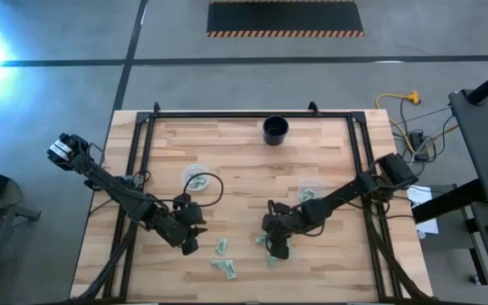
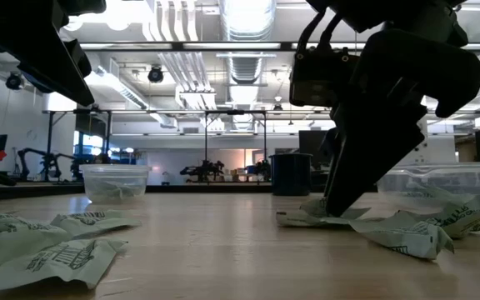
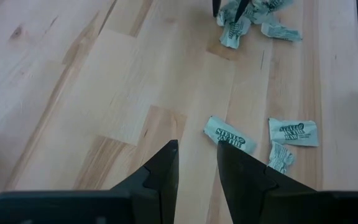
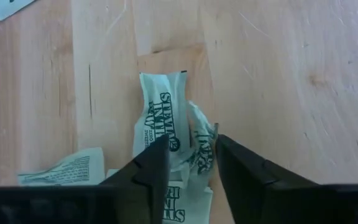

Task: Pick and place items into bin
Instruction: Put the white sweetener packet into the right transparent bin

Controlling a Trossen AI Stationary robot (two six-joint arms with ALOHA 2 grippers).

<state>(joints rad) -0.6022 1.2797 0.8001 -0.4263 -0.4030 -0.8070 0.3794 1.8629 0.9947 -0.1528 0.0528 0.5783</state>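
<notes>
Pale green and white packets lie crumpled and flat on the wooden table, loosely scattered; several overlap in a pile before me.

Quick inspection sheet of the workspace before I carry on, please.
Surface: wooden table, bare in the middle.
Job's things: packets loose near the front edge; two clear tubs hold some.
Clutter: dark cup at the back.
Grippers: left gripper above bare wood, fingers slightly apart, empty; right gripper down on a packet pile, fingers astride a packet.
Cables: yellow cable on the floor.
Surroundings: floor mat, workshop beyond.
</notes>
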